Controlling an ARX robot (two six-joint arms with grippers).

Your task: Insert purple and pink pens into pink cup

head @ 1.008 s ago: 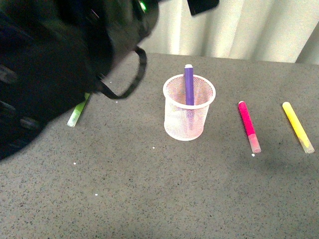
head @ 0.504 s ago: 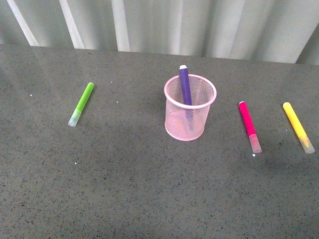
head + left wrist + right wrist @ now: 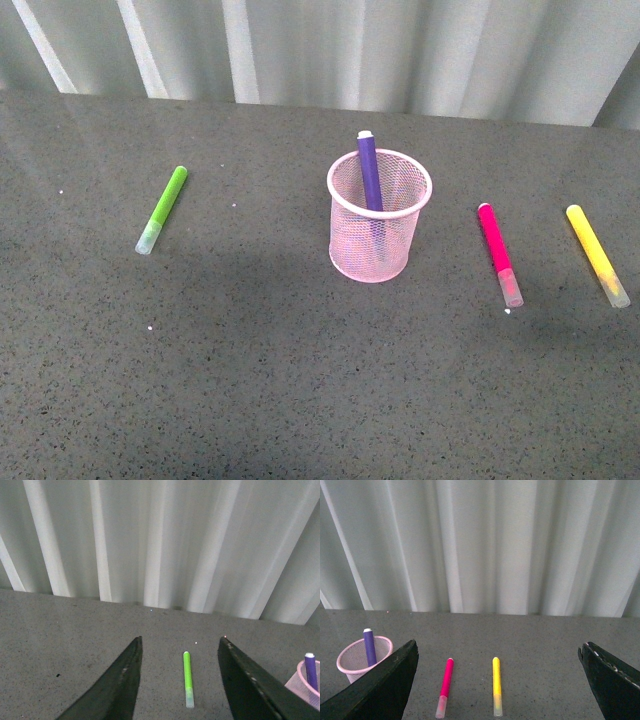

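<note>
The pink cup stands upright mid-table, and the purple pen stands inside it, leaning and sticking out above the rim. The pink pen lies flat on the table to the cup's right. Neither arm shows in the front view. My left gripper is open and empty, held back from the table's objects, with the cup and purple pen off to one side. My right gripper is open wide and empty; the pink pen lies beyond its jaws, with the cup and purple pen alongside.
A lime-green marker lies on the table's left part, also seen as the green marker between the left jaws' lines. A yellow marker lies furthest right, beside the pink pen. A pale curtain hangs behind the grey table.
A second ago a black arm filled the front view's upper left near the cup; it has withdrawn out of view. The purple pen stays in the cup.
</note>
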